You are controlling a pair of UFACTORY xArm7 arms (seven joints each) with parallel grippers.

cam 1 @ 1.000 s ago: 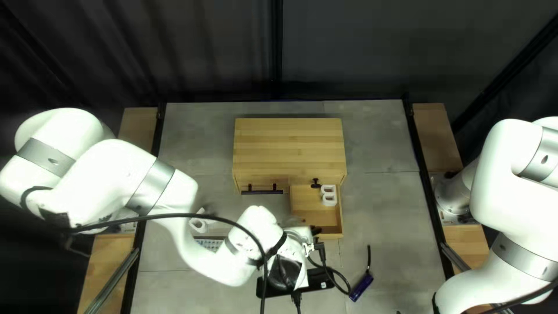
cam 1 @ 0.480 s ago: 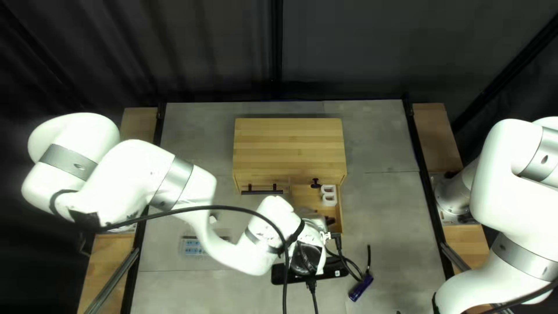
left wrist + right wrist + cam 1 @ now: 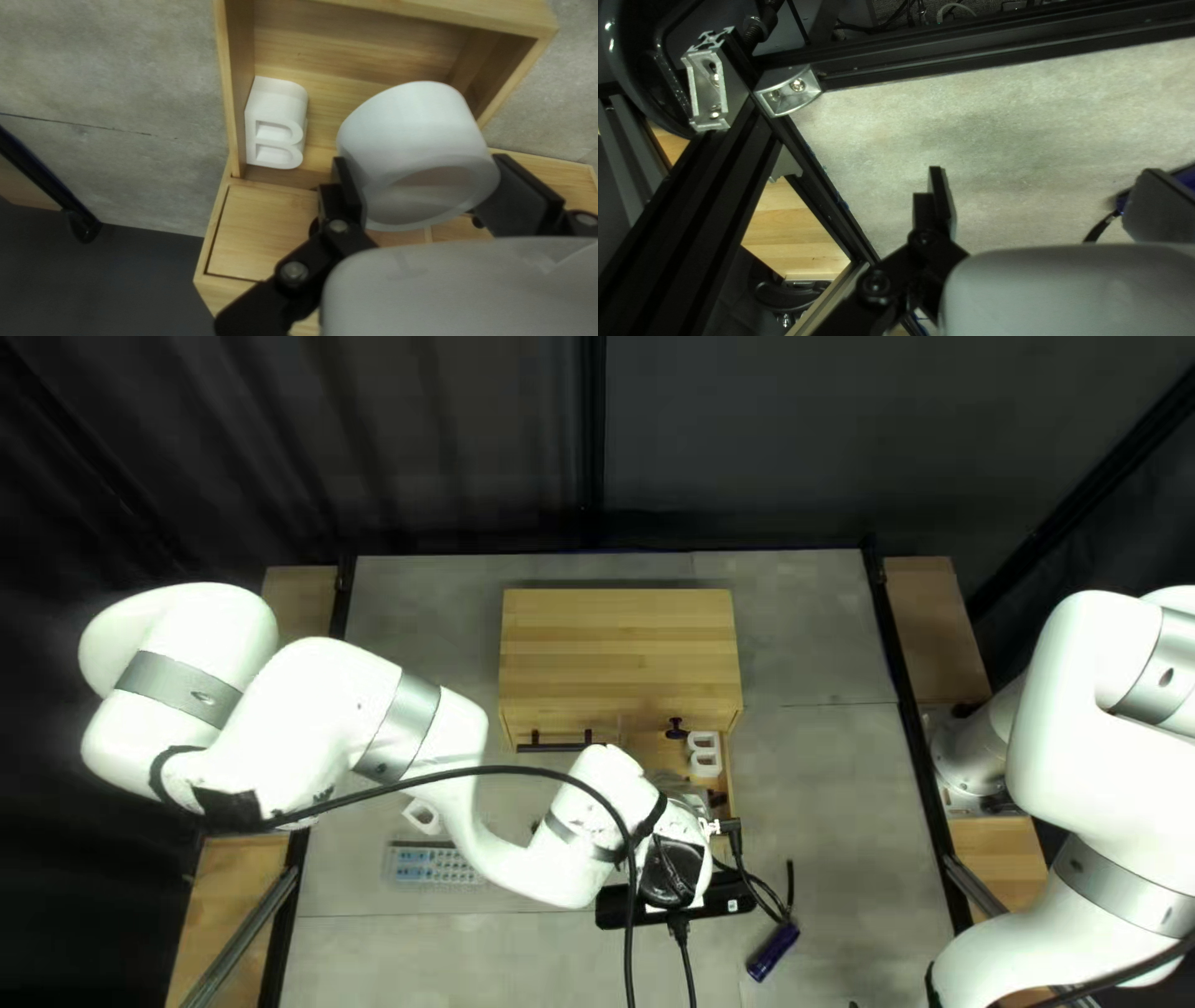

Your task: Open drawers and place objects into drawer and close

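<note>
My left gripper (image 3: 718, 800), its fingertips hidden in the top left view, is over the front of the open drawer (image 3: 731, 772) of the wooden cabinet (image 3: 619, 653). In the left wrist view my left gripper (image 3: 422, 165) is shut on a white round hollow piece (image 3: 414, 134), a finger at each side. The piece hangs above the drawer (image 3: 389, 37). Inside, against a side wall, lies a white letter B (image 3: 277, 106). My right gripper (image 3: 1049, 171) stands open with nothing between its fingers, over the grey table near its metal frame.
A remote control (image 3: 430, 864) and a small white piece (image 3: 422, 816) lie left of the cabinet front, beside my left forearm. A dark blue object (image 3: 773, 952) with a black strap lies right of my left gripper. The cabinet's other front has a black bar handle (image 3: 548, 747).
My left arm has moved rightward and toward the cabinet, bringing its gripper over the drawer. The remote control has come into fuller view. My right arm has stayed still.
</note>
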